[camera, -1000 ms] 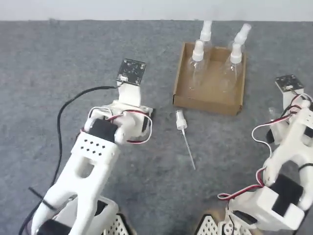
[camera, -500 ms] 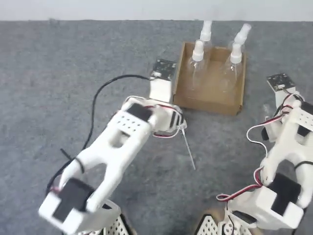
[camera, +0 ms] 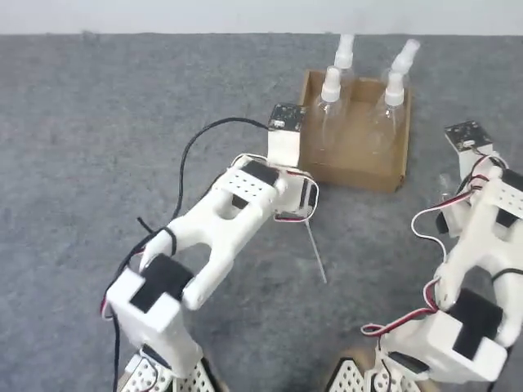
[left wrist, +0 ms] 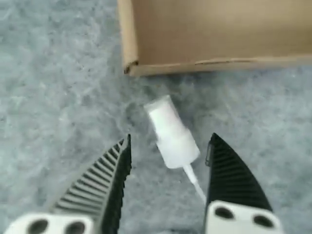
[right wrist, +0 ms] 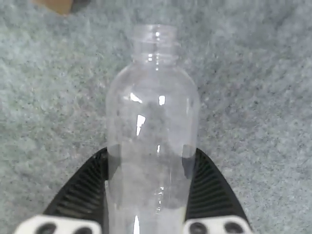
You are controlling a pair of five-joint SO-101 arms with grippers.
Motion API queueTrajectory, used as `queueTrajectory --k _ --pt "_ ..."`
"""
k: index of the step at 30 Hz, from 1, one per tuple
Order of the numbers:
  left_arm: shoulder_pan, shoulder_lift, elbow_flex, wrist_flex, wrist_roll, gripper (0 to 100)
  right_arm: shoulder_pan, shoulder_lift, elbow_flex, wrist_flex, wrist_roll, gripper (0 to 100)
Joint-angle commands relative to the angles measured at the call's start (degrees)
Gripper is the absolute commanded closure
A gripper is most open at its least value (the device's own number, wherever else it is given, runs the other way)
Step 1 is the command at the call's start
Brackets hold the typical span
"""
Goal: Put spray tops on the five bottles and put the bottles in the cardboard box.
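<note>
just before the box [left wrist: 219, 34], on grey carpet [camera: 98, 122], the spray top [left wrist: 171, 136] lies flat, its tube trailing away. left gripper [left wrist: 170, 141] hangs over it, jaws spread wide on either side, apart from it. right gripper [right wrist: 150, 155] is clamped on an uncapped clear bottle [right wrist: 153, 97]. four capped bottles [camera: 331, 102] stand in the box.

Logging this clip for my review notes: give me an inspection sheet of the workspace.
Surface: grey fibrous mat.
Job's things: cardboard box holds four capped bottles; spray top lies beside the box.
Clutter: nothing seen.
Grippers: left gripper open astride the spray top; right gripper shut on an uncapped bottle.
Cables: black cable arcs over the mat from the left arm.
Surroundings: pale wall behind the mat.
</note>
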Motion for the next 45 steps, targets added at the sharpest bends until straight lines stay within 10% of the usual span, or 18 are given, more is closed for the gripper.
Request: queueTrajectory --k 1,20,31,45 --pt "-0.3 1.4 -3.2 -1.2 0.1 77 -1.0 -1.5 -0.7 -1.1 -0.6 99.2" --pt "-17.7 -7.2 0.2 13.3 -18.6 87 -3.1 -0.8 -0.6 -0.8 -0.6 99.2" --pt "-23.9 -27.2 26.8 3.1 -23.0 86 -3.1 -0.8 -0.5 -0.7 -0.6 99.2" --pt "-16.9 -14.1 -1.8 6.6 -25.0 82 -3.4 -1.3 0.0 -0.7 -0.6 99.2"
